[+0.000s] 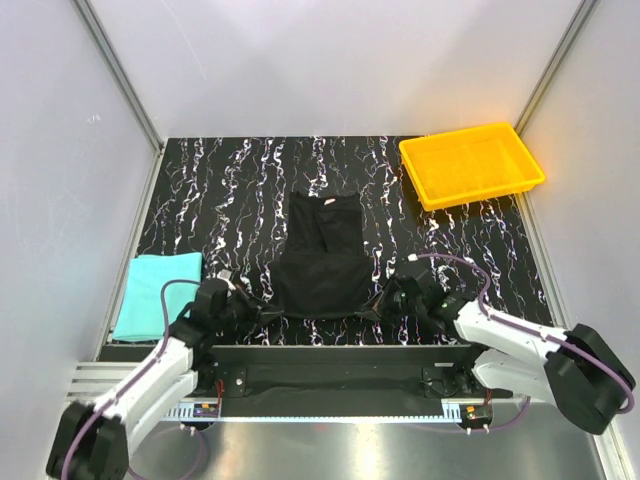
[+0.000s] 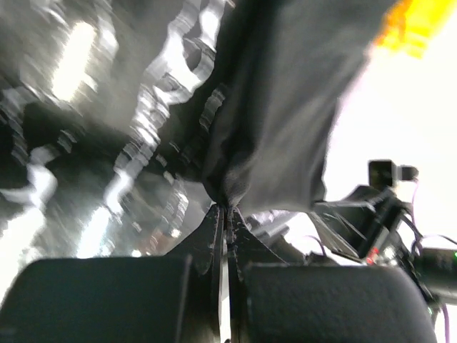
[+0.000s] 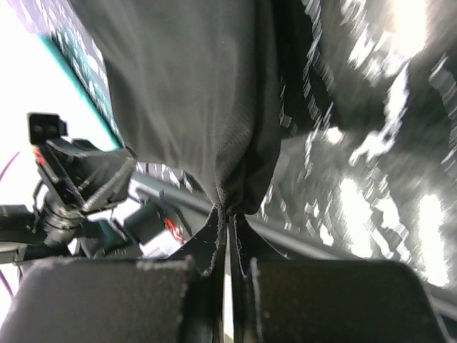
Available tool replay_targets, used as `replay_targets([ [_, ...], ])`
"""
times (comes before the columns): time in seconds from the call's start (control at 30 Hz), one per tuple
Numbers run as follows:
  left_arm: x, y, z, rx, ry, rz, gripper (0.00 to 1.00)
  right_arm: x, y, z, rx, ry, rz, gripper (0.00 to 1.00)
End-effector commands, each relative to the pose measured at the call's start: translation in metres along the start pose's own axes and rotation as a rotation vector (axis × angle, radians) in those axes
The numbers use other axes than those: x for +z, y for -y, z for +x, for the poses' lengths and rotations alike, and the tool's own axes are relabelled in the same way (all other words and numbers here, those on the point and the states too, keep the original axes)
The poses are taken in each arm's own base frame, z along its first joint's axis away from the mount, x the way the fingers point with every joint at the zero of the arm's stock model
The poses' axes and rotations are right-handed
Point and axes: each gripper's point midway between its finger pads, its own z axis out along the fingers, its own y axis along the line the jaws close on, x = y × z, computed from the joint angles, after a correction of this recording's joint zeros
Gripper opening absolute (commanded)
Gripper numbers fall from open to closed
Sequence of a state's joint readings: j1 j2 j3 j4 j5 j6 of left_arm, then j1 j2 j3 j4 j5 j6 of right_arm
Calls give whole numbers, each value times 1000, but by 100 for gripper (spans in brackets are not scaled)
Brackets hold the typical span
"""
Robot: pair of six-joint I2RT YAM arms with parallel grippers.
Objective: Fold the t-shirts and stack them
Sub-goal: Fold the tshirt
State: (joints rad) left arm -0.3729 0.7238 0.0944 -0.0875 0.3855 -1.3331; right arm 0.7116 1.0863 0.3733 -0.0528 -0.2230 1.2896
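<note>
The black t-shirt (image 1: 322,260) lies lengthwise in the middle of the table, white neck label at its far end. My left gripper (image 1: 262,313) is shut on its near left corner; the wrist view shows the cloth (image 2: 278,107) pinched at the fingertips (image 2: 227,209). My right gripper (image 1: 378,305) is shut on the near right corner, with cloth (image 3: 193,100) bunched between its fingertips (image 3: 227,212). The near edge is lifted slightly between the two grippers. The teal t-shirt (image 1: 155,293) lies folded at the left edge of the table, left of my left arm.
A yellow plastic tray (image 1: 470,164) stands at the far right corner. The table top (image 1: 220,190) is black marble pattern, walled by white panels on three sides. Metal rail along the near edge under both arm bases.
</note>
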Motion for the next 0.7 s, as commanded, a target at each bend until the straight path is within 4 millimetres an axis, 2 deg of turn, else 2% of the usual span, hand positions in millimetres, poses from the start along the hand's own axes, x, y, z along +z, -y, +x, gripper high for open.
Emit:
replay_targets([
  [0.0,-14,-4,18,-1,-59,-3,0,-7,2,12,16,9,20,0],
  [0.03,-17,-3,19,-1,-59,7,0,-8,2,23,0,-13,19,0],
  [0.13,-26,-5,25,0,-64,18,0,-10,0,36,0,-23,19,0],
  [0.17,-30,-8,28,1,-68,19,0,-12,-2,50,-22,-49,16,0],
  [0.23,-33,-10,31,1,-76,17,0,-11,-3,57,-46,-43,23,0],
  [0.27,-36,-12,33,2,-79,17,0,-13,-10,68,-73,-64,12,0],
  [0.37,-42,-10,37,6,-92,24,0,-14,-13,73,-99,-65,13,0],
  [0.47,-51,4,37,43,-85,50,0,-19,-16,77,-100,-69,3,0],
  [0.53,-53,7,33,69,-69,24,0,-24,-17,70,-107,-33,0,0],
  [0.57,-58,15,31,121,-58,24,0,-25,-22,68,-108,-19,-14,0],
  [0.63,-57,12,26,141,-51,-47,0,-27,-27,64,-127,4,-26,0],
  [0.67,-59,19,25,172,-52,-47,0,-29,-35,63,-135,10,-37,0],
])
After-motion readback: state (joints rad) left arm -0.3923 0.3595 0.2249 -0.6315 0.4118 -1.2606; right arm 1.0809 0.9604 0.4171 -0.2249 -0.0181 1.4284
